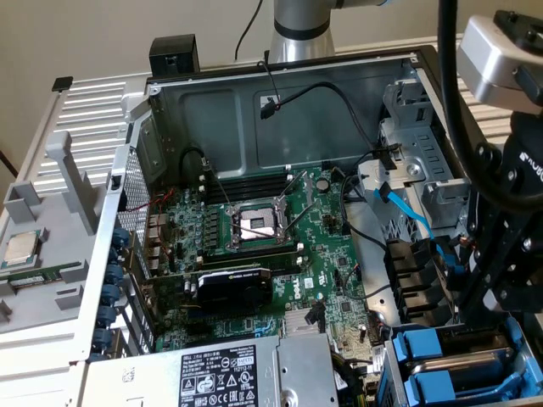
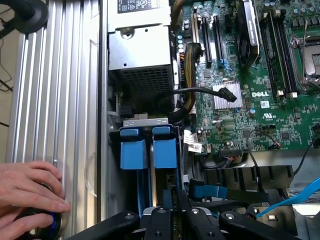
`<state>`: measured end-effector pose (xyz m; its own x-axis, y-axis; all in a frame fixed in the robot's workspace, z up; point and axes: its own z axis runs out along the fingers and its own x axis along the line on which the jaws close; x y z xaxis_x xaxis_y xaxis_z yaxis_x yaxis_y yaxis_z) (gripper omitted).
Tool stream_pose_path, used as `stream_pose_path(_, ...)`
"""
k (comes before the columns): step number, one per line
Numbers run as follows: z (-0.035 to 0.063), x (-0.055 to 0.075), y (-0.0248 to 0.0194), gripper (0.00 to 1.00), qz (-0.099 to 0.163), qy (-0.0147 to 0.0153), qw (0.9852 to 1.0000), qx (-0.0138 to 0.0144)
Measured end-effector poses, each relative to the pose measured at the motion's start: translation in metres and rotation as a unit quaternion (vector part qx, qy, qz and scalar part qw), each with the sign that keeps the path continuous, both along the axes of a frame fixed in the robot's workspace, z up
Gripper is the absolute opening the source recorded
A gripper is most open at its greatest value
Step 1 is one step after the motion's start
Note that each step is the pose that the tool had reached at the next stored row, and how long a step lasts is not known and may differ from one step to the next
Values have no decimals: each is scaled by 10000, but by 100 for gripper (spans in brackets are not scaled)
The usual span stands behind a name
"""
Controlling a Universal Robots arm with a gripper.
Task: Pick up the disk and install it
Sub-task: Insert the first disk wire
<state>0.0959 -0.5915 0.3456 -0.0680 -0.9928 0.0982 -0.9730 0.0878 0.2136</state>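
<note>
Two blue plastic frames stand side by side in the drive bay point(image 2: 145, 122) at the case's corner. The disk point(image 2: 165, 150) is the one in line with my gripper, seen edge-on and sunk in its slot; its silver metal side shows between the blue frames. My gripper point(image 2: 175, 197) hangs right over the near end of that frame with its black fingers drawn close together, and I see nothing between them. I cannot tell whether they touch the frame. In the exterior view my gripper point(image 1: 499, 307) is low at the right, just above the blue frames point(image 1: 428, 349).
The grey power-supply box point(image 2: 140, 50) sits beside the bay, with the green motherboard point(image 2: 235, 90) and loose black cables point(image 2: 200, 91) past it. A blue cable point(image 1: 407, 208) crosses the case. A person's hand point(image 2: 30, 192) rests on the ribbed side panel point(image 2: 55, 90). A processor chip point(image 1: 21, 248) lies on the left tray.
</note>
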Motion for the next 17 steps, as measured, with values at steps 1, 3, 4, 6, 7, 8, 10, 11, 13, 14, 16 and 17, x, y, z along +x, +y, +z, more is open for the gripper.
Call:
stream_pose_path(1,0,0,0,16,0,-2,10000,-1)
stream_pose_path(3,-2,-2,0,16,1,-9,10000,0)
stream_pose_path(4,-4,-5,0,16,0,-16,10000,0)
stream_pose_path(6,-7,-16,0,16,0,-34,10000,1)
stream_pose_path(7,-7,-16,0,16,0,-36,10000,0)
stream_pose_path(8,-6,-16,0,16,1,-37,10000,-1)
stream_pose_path(10,-6,-16,0,16,1,-38,10000,-2)
stream_pose_path(11,-7,-16,0,16,0,-40,10000,-2)
stream_pose_path(13,-13,-16,-3,16,0,-46,10000,-1)
stream_pose_path(14,-16,-16,-3,16,0,-50,10000,-1)
stream_pose_path(16,-22,-16,-3,16,0,-57,10000,-1)
stream_pose_path(17,-26,-16,-3,16,0,-62,10000,0)
